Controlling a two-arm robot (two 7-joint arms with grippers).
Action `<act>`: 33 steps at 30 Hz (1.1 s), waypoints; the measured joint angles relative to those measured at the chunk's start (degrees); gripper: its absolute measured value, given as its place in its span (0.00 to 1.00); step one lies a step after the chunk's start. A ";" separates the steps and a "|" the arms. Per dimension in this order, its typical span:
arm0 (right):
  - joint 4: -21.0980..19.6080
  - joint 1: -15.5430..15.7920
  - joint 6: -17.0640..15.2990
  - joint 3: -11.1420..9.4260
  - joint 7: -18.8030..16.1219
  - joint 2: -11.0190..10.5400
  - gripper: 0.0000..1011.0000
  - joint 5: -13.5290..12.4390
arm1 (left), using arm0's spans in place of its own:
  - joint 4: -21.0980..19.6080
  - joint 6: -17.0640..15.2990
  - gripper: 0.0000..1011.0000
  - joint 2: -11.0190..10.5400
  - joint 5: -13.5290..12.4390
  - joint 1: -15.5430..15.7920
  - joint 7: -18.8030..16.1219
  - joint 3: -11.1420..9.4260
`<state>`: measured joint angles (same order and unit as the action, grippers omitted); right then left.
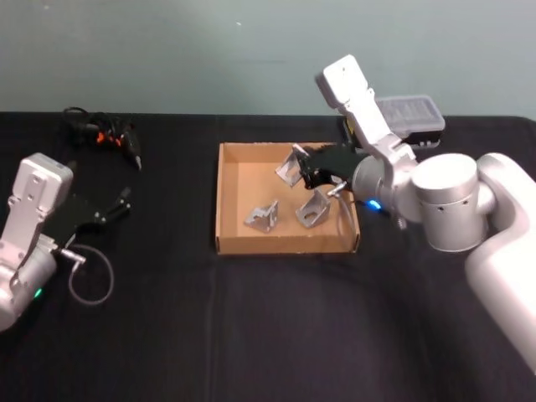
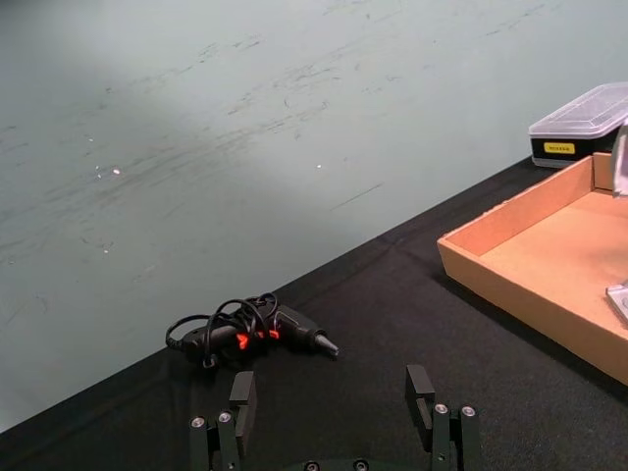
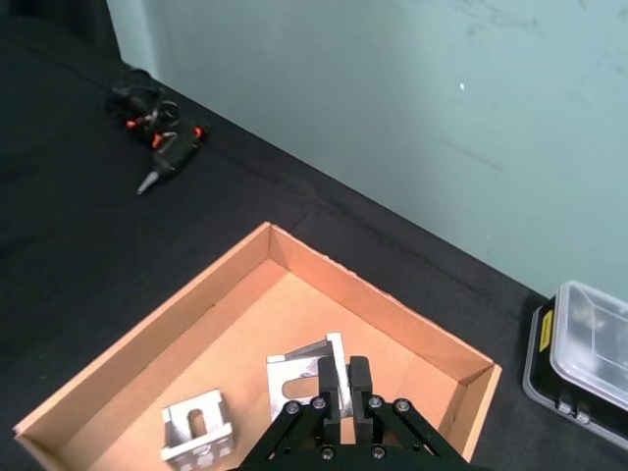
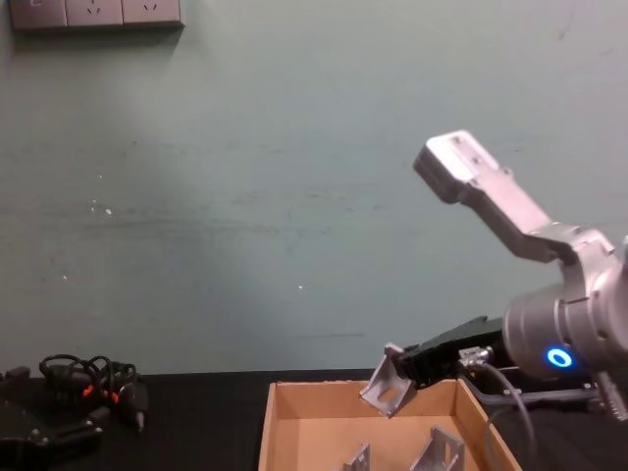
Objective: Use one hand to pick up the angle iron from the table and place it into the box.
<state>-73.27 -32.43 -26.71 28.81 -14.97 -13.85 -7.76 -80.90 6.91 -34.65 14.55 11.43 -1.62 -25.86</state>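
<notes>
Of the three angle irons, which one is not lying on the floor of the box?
The angle iron held in the right gripper, above the far part of the box. The other two angle irons rest on the box floor, nearer the robot.

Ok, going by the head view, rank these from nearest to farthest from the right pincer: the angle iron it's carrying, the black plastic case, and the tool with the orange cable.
1. The angle iron, held in the right pincer, above the box.
2. The black plastic case, behind the box, on the right.
3. The tool with the orange cable, at the table's far left.
</notes>
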 joint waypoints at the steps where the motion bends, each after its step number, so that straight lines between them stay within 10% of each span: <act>1: 0.93 -0.41 0.00 0.03 0.00 0.38 0.07 0.14 | 0.00 0.00 0.99 0.00 0.00 0.00 0.00 0.00; 33: 10.25 -3.33 -0.55 0.49 -4.18 3.86 0.15 5.22 | 0.00 0.00 0.99 0.00 0.00 0.00 0.00 0.00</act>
<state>-63.02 -35.76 -27.27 29.30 -19.15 -9.98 -2.55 -80.90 6.91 -34.65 14.55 11.43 -1.62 -25.86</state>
